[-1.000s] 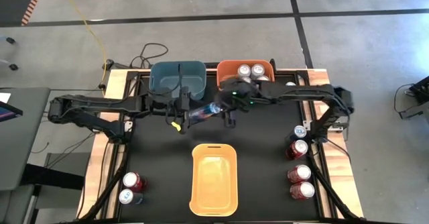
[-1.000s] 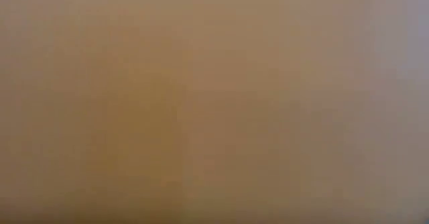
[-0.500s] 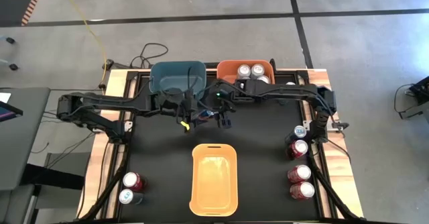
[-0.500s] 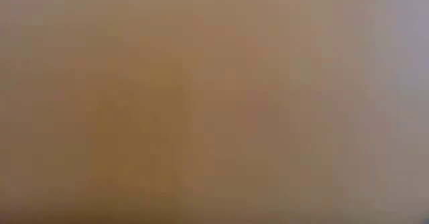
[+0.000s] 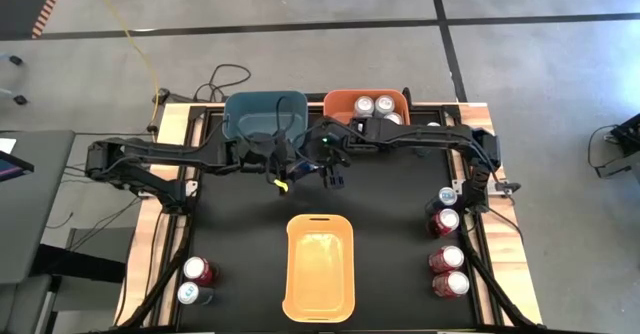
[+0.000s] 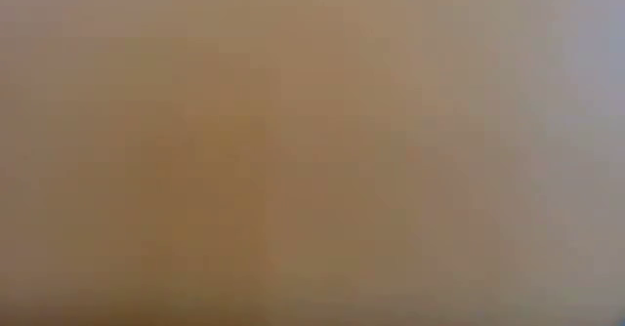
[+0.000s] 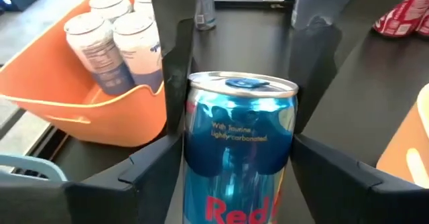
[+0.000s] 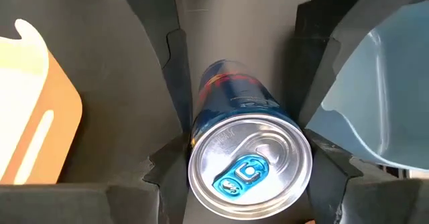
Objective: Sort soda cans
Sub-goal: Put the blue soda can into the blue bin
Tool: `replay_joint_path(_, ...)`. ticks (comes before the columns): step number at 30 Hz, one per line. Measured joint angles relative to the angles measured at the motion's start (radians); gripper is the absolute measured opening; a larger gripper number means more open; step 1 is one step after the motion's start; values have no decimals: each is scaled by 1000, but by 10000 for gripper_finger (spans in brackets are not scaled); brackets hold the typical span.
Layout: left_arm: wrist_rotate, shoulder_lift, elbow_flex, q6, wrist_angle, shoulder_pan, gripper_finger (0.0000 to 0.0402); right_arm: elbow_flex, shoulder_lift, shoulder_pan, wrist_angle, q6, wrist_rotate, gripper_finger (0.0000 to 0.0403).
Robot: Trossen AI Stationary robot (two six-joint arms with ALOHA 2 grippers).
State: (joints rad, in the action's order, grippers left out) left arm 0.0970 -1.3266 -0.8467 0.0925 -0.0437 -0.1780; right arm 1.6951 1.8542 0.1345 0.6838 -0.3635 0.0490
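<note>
Here the black table (image 5: 400, 224) carries three bins: a yellow bin (image 5: 320, 266) near the front middle, a blue bin (image 5: 265, 116) at the back and an orange bin (image 5: 366, 107) just beside it. Both my arms reach in from the sides and meet just in front of the blue and orange bins. My right end effector (image 8: 242, 127) is clenched on a blue can (image 8: 248, 157), its fingers pressing either side of the body near the silver top. My left end effector (image 7: 241, 127) brackets the same blue can from the opposite end; I cannot tell whether its fingers have gripped. Silver cans (image 5: 375, 106) stand in the orange bin. Red cans (image 5: 445, 259) stand along the table's right edge, and a red can (image 5: 199, 270) with a silver-topped one beside it stands at the front left corner.
</note>
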Motion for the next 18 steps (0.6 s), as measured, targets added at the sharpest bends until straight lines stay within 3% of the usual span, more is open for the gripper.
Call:
replay_joint_path(6, -62, 0, 0, 24, -17, -2, 294, 0, 0, -4, -13, -8, 0, 230)
replay_joint_path(13, 80, 0, 0, 7, 4, 0, 296, 2, 0, -2, -50, -8, -6, 230)
replay_joint_path(18, 9, -1, 0, 34, -14, -1, 293, 2, 0, -4, -45, -10, 2, 230)
